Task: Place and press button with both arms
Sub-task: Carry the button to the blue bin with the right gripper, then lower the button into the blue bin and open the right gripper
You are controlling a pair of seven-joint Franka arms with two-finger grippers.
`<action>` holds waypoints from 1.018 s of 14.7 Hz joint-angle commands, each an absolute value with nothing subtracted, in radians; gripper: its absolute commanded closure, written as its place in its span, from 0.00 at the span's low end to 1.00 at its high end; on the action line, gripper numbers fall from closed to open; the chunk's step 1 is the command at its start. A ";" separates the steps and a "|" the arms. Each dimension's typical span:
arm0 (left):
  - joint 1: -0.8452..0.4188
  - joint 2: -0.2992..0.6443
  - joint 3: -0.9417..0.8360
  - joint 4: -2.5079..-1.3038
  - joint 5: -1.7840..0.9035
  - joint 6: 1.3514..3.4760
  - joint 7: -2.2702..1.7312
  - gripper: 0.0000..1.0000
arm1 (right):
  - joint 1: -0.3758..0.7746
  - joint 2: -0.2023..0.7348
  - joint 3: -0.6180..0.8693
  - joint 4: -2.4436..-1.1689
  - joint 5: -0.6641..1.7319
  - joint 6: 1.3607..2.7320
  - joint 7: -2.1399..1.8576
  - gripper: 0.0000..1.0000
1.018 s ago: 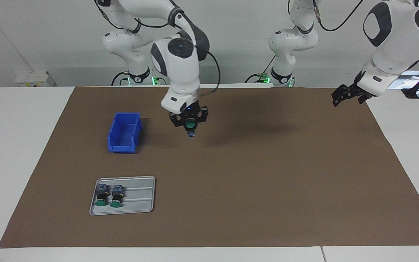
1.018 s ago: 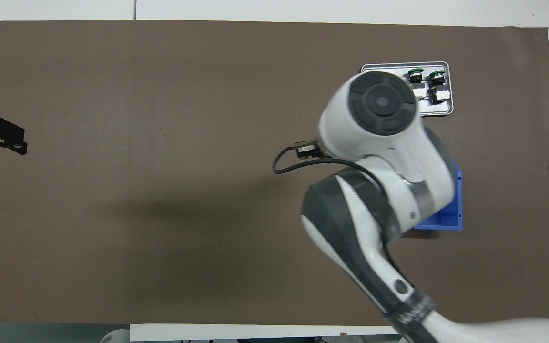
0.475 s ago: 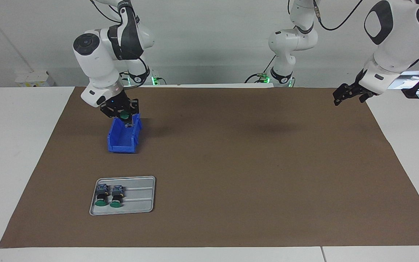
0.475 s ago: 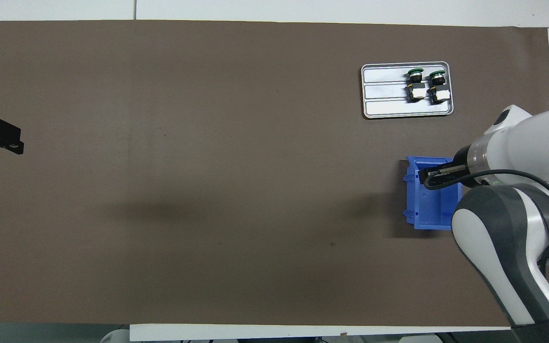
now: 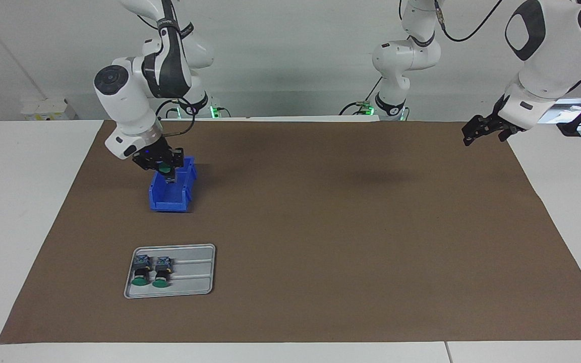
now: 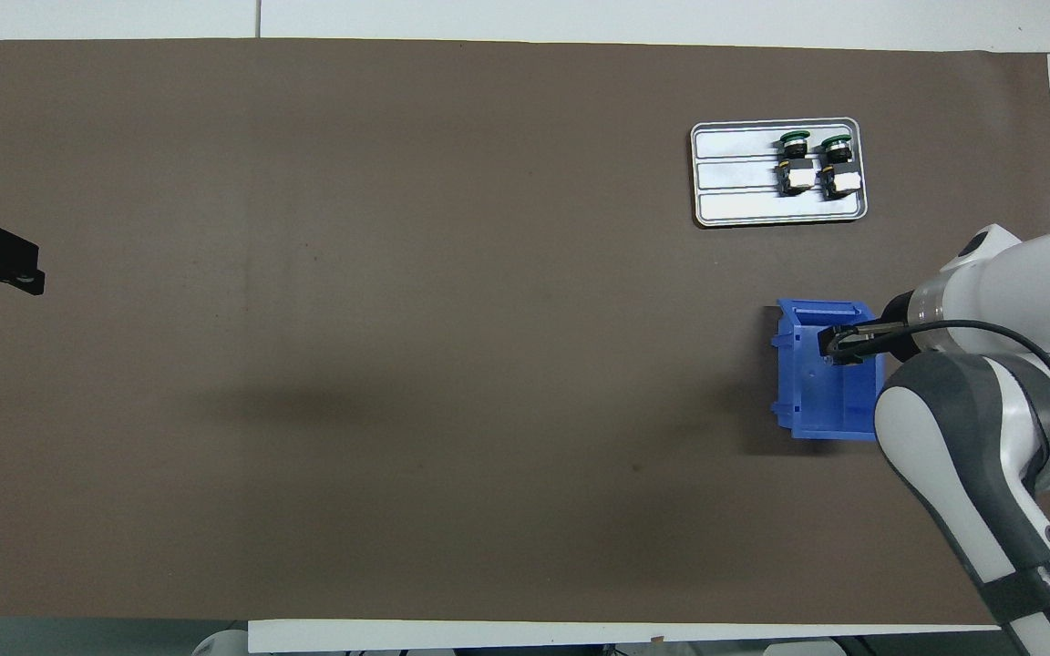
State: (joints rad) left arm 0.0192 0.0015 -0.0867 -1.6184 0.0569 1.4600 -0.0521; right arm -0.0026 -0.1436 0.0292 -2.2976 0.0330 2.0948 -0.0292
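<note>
Facing view: green-capped button held over blue bin

My right end effector [image 5: 165, 165] grips the small green-capped, black-bodied push-button [image 5: 168, 169] above the open blue plastic bin [image 5: 172, 194]. My left end effector [image 5: 479, 131] waits over the worktop's [image 5: 351, 242] edge; its grip I cannot tell.

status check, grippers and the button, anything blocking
Right gripper shut on button, over blue bin. Left gripper waits over the mat's edge at its own end. Nothing blocking the bin.

Button [image 5: 168, 169]: green round cap, black body, grey-blue base; held over the blue bin [image 5: 162, 200]. Two alike lie flat, side by side, on the grey tray [image 5: 194, 291], caps toward six o'clock in the facing view.
</note>
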 commanded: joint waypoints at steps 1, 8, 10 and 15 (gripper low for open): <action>-0.033 -0.020 -0.043 -1.643 0.063 1.477 -0.058 0.00 | -0.031 -0.143 0.043 -2.351 0.048 2.160 -0.040 1.00; -0.049 -0.028 -0.025 -1.640 0.061 1.474 -0.051 0.00 | -0.032 -0.092 0.043 -2.391 0.048 2.244 -0.032 0.97; -0.048 -0.029 -0.023 -1.631 0.028 1.474 -0.051 0.00 | -0.028 -0.092 0.043 -2.393 0.048 2.256 -0.034 0.86; -0.052 -0.038 -0.032 -1.638 0.021 1.460 -0.051 0.00 | -0.026 -0.092 0.043 -2.393 0.048 2.256 -0.034 0.41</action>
State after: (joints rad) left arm -0.0363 -0.0162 -0.0453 -1.6163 0.0330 1.4593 -0.0519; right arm -0.0183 -0.0808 0.0333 -2.3801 0.0333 2.2426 -0.0292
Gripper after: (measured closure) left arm 0.000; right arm 0.533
